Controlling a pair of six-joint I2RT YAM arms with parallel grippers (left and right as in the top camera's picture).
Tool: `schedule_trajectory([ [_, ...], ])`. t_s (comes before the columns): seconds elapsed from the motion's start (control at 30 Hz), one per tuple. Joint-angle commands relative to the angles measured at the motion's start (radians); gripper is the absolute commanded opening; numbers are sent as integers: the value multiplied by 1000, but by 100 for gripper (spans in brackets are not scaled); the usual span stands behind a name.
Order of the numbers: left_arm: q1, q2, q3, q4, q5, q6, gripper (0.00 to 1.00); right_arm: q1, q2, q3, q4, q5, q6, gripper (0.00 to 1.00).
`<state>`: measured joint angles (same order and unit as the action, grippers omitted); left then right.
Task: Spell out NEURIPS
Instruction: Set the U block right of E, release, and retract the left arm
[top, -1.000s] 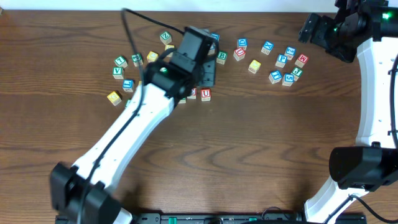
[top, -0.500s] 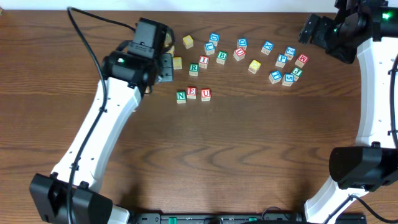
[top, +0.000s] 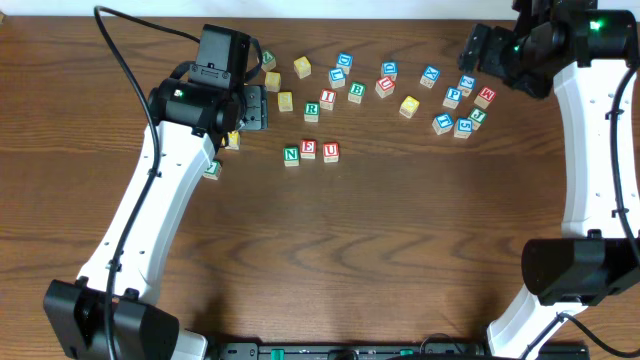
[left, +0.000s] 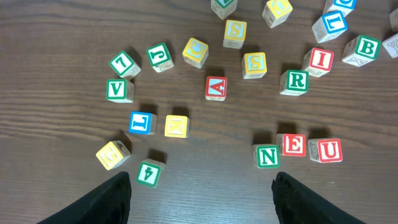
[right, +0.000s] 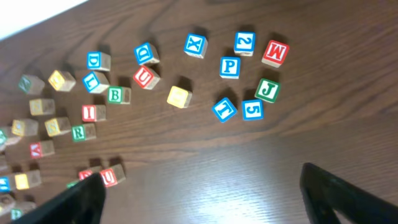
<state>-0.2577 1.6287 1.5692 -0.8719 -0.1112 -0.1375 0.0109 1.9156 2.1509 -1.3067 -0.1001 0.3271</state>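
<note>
Three letter blocks stand in a row mid-table: green N (top: 291, 154), red E (top: 309, 150), red U (top: 331, 152). The left wrist view shows them as N (left: 268, 155), E (left: 293, 144), U (left: 329, 150). A green R (top: 312, 110) and a red I (top: 327, 100) lie loose behind the row, and a blue P in the right cluster. Yellow S blocks (left: 254, 62) lie near R (left: 296, 80). My left gripper (top: 252, 108) is open and empty, up and left of the row, its fingers (left: 199, 205) high over scattered blocks. My right gripper (top: 478, 48) is open and empty (right: 205, 205) at the back right.
Several loose blocks lie left of the row, such as V (left: 119, 89), L (left: 141, 122) and a red A (left: 216, 88). A right cluster holds X (right: 195, 45), M (right: 275, 52), J (right: 268, 89) and 5 (right: 252, 109). Green B (top: 356, 92) sits beside I.
My left arm has swung left and back, off the N E U row, so the row and R now show. My right gripper has shifted slightly left.
</note>
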Motion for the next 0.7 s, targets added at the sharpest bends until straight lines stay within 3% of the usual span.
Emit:
schedule_trajectory([
  [0.0, 6, -8, 3, -8, -11, 30, 72, 3, -13, -1, 6, 69, -23, 91],
  [0.1, 6, -8, 3, -10, -11, 30, 72, 3, -13, -1, 20, 65, -37, 99],
  [0.67, 6, -6, 3, -11, -10, 29, 72, 115, 20, -1, 68, 45, -37, 98],
])
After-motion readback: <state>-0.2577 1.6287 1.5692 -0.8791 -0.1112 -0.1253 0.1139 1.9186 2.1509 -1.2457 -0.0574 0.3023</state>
